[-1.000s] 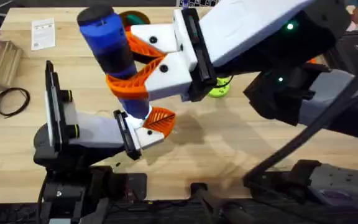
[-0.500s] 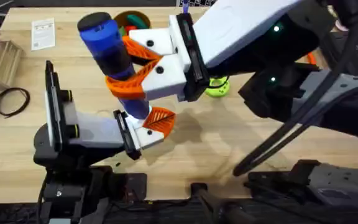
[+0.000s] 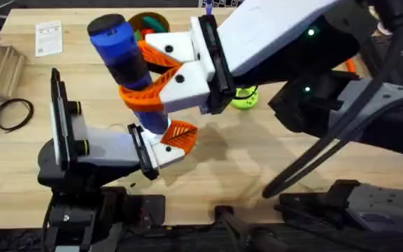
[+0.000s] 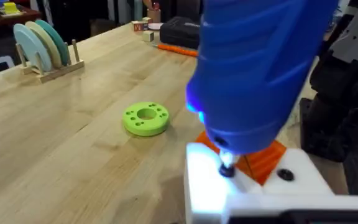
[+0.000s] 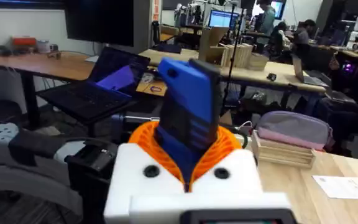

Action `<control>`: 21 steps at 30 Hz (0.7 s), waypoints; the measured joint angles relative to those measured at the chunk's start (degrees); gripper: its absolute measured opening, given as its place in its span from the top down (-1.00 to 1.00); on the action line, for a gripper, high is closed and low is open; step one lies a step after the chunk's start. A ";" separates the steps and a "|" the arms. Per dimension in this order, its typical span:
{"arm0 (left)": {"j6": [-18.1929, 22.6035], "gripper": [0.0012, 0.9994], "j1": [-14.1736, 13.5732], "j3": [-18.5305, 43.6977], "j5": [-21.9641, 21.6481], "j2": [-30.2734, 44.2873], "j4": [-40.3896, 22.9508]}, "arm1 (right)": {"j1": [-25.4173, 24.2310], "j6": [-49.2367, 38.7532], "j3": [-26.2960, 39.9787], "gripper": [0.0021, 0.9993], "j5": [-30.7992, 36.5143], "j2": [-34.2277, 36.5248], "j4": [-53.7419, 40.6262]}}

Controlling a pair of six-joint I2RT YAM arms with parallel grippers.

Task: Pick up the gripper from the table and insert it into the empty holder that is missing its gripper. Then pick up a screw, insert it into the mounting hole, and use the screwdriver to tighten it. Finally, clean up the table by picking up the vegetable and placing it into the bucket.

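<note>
My right gripper (image 3: 137,75) reaches across the table and is shut on the blue screwdriver (image 3: 121,49), orange pads on both sides of its body; the screwdriver (image 5: 188,115) stands between my fingers in the right wrist view. It is nearly upright, and its bit (image 4: 227,167) presses on top of the white holder (image 4: 229,190). The orange gripper (image 4: 265,160) sits seated in that holder, at the front of the left gripper (image 3: 168,143). The bit tip hides any screw. The vegetable and the bucket are at the back.
A green ring disc (image 4: 146,118) lies on the wood just beyond the holder. Red and green toys (image 3: 149,24) are heaped at the back. A thin orange tool (image 4: 176,48), a plate rack (image 4: 42,46), a cable loop (image 3: 12,112) and a paper card (image 3: 47,36) lie around.
The right arm shifted slightly early on and has held still since. The screwdriver bit stays on the holder. The left arm has not moved.
</note>
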 joint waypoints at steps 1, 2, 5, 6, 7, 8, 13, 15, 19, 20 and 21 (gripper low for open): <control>0.00 0.99 0.00 0.00 0.00 0.00 0.00 | 0.00 0.00 0.00 0.96 0.00 0.00 0.00; 0.00 0.99 0.01 0.00 0.00 0.02 0.00 | 0.00 0.00 0.00 0.96 0.00 0.00 0.00; 0.00 0.99 0.00 0.00 0.00 0.01 0.00 | 0.00 0.00 0.00 0.96 0.00 0.00 0.00; 0.00 0.99 0.01 0.00 0.00 0.01 0.00 | 0.00 0.00 0.00 0.96 0.00 0.00 0.00; 0.00 0.99 0.00 0.00 0.00 0.00 0.00 | 0.00 0.00 0.00 0.96 0.00 0.00 -0.02; 0.00 0.99 0.00 0.00 0.00 0.02 0.00 | 0.00 0.00 -0.01 0.96 0.00 0.02 -0.02; 0.02 0.99 0.00 0.00 0.00 0.02 0.00 | 0.00 0.02 -0.01 0.96 0.00 0.02 0.08; 0.02 0.99 0.02 0.00 -0.01 0.00 0.02 | 0.00 0.03 -0.05 0.96 -0.25 0.32 1.34; 0.00 0.99 0.02 0.00 -0.01 0.02 0.02 | 0.10 0.32 -0.17 0.96 -1.65 1.25 5.63; 0.01 0.99 0.00 0.00 0.03 0.02 -0.01 | 0.11 0.44 -0.13 0.96 -1.62 1.22 6.61; 0.00 0.99 0.00 0.00 0.02 0.02 -0.02 | 0.11 0.61 0.13 0.96 -1.66 0.96 7.08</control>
